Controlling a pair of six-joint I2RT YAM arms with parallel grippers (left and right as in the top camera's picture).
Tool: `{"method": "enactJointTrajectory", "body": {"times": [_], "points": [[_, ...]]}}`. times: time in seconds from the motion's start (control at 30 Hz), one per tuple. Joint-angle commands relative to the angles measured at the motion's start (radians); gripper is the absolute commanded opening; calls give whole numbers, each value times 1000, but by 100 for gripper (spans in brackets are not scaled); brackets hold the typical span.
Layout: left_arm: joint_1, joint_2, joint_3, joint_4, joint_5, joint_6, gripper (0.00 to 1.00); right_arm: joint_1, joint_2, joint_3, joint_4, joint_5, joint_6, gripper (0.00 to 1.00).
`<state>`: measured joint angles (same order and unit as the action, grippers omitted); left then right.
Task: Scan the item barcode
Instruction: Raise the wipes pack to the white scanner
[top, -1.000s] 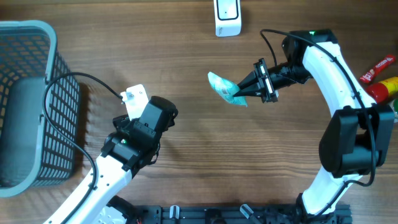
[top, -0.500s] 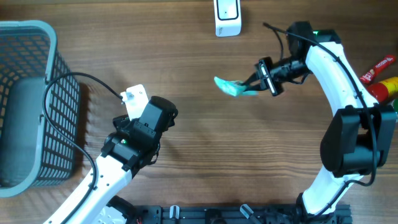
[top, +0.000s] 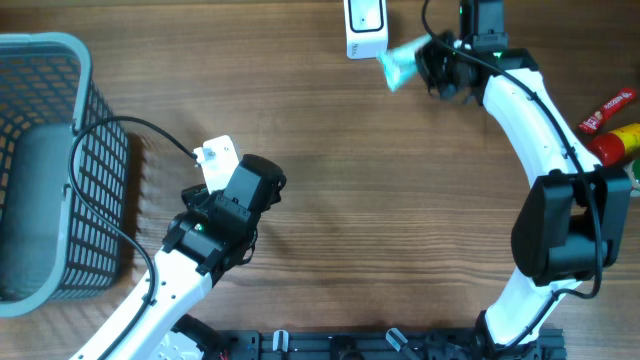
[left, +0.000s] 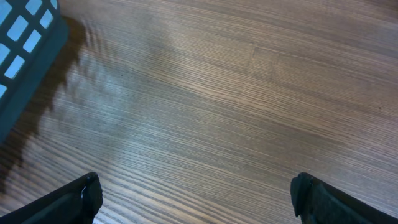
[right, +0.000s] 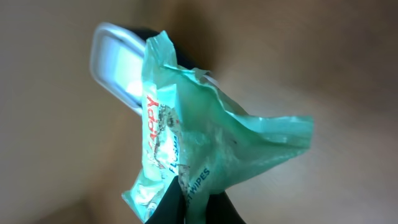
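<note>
Near, only the two fingertips of the left gripper are visible, spread wide above the table. Far, the right gripper clenches the green wipes pack, which partly covers the scanner in the wrist view. The pack has moved from mid-table to just beside the scanner.

1. The desk is brown wood with a fine straight grain, smooth, with a dull sheen.
2. The wipes packet is thin mint-green plastic film, crinkled and creased, faintly glossy, with printed lettering.
3. The scanner has a smooth, glossy white plastic shell.
4. The basket is matt grey-blue moulded plastic with lattice walls.
5. The right arm wears smooth, glossy white covers over matt black joints.
6. The left claw has matt black fingers, seemingly plastic.
</note>
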<state>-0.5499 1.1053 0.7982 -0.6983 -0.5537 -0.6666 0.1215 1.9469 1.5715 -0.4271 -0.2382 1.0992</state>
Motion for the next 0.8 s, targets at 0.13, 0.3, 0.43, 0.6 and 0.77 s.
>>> {"method": "enactJointTrajectory", "body": {"times": [0.13,0.3,0.43,0.6,0.77], "points": [[-3,0,0,1,-20,8,100,93,82,13,463,193,30,5],[-3,0,0,1,-20,8,100,149,200,63,621,323,28,5],[-3,0,0,1,-20,8,100,148,336,201,636,361,24,5],[-3,0,0,1,-20,8,100,145,372,282,616,376,-16,5],[-3,0,0,1,-20,8,100,74,347,362,397,388,-81,5]]}}
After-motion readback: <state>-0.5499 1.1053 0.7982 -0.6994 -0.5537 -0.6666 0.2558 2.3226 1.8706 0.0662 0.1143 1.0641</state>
